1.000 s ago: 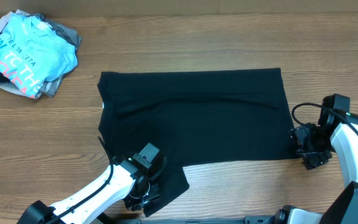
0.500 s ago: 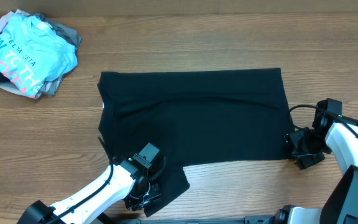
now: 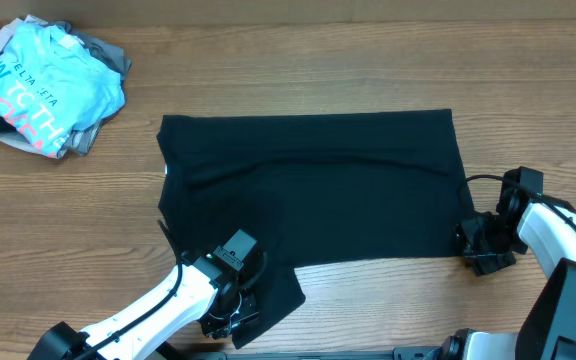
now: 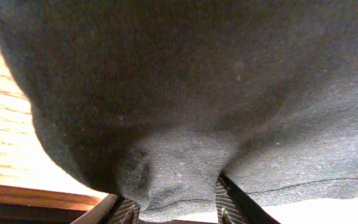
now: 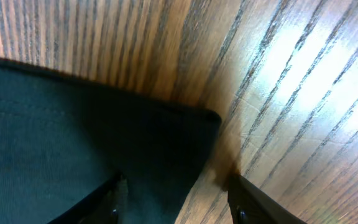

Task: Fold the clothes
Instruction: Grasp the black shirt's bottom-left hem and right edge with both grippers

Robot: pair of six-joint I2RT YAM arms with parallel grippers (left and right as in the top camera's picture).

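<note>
The black T-shirt (image 3: 308,190) lies spread flat across the middle of the wooden table (image 3: 528,100). One flap of it reaches toward the near edge at the lower left. There my left gripper (image 3: 230,318) is partly open at the fabric; the left wrist view shows a bunch of cloth (image 4: 179,174) between the open fingers of the left gripper (image 4: 176,208). My right gripper (image 3: 478,245) sits at the shirt's lower right corner. In the right wrist view the right gripper (image 5: 179,202) is open and straddles that corner (image 5: 166,137), one finger over cloth and the other over bare wood.
A pile with a light blue lettered T-shirt (image 3: 43,85) on grey garments sits at the far left corner. The table's near edge (image 4: 36,193) runs just beside my left gripper.
My right gripper has slid left onto the shirt's lower right corner, and its jaws have narrowed. The left gripper and the shirt have not moved.
</note>
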